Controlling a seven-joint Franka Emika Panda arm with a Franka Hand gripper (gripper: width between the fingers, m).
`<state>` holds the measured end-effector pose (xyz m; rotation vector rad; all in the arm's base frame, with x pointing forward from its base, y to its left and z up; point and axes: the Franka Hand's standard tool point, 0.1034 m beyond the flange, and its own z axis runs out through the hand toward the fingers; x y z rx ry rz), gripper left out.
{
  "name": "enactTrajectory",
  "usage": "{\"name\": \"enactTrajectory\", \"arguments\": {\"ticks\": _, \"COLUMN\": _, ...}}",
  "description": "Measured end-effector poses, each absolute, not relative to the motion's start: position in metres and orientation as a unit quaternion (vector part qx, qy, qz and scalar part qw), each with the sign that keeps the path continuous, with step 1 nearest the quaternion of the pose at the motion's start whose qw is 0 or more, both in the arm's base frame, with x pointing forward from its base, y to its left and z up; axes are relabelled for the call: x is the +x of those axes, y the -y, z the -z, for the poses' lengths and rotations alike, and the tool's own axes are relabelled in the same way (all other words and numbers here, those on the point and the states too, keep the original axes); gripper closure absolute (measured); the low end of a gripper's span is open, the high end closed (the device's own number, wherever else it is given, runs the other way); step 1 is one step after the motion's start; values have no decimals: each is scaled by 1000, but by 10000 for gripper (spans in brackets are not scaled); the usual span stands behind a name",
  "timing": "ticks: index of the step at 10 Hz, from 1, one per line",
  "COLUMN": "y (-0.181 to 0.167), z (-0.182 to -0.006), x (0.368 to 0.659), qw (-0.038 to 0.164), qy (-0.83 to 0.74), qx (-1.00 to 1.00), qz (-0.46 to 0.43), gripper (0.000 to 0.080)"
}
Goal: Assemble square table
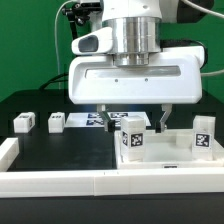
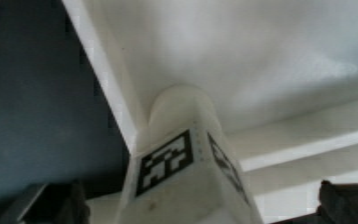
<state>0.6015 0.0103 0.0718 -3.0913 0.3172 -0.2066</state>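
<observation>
Gripper [image 1: 138, 121] spread wide over an upright leg [image 1: 132, 137] — nothing held.
The square table slab [image 1: 165, 152] sits at the lower right of the exterior view on the black tabletop [image 1: 60, 150]. That leg stands at its left end and a second leg [image 1: 203, 134] at its right edge. The wrist view shows the fingers [image 2: 44, 200] clear of the leg — gaps on both sides. A third leg [image 1: 22, 122] and a fourth leg [image 1: 55, 122] lie loose at the left.

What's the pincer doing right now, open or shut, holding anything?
The pincer is open and holds nothing; its fingers stand either side of an upright table leg without touching it.
</observation>
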Motion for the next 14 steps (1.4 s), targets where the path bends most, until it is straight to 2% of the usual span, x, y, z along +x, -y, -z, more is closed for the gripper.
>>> {"name": "enactTrajectory", "arguments": {"ticks": 3, "y": -6, "z": -71, "x": 601, "qw": 1, "qy": 51, "qx": -997, "qz": 64, "gripper": 151}}
{"name": "enactTrajectory", "arguments": {"ticks": 8, "y": -6, "z": -74, "x": 602, "qw": -18, "qy": 155, "qx": -986, "qz": 63, "gripper": 151}}
{"name": "enactTrajectory", "arguments": {"ticks": 10, "y": -6, "z": -74, "x": 602, "qw": -18, "qy": 154, "qx": -986, "qz": 63, "gripper": 415}}
{"name": "enactTrajectory", "arguments": {"ticks": 11, "y": -6, "z": -74, "x": 602, "qw": -18, "qy": 153, "qx": -986, "qz": 63, "gripper": 510}}
{"name": "enactTrajectory", "arguments": {"ticks": 14, "y": -6, "z": -73, "x": 602, "qw": -15, "qy": 120, "qx": -991, "qz": 63, "gripper": 509}}
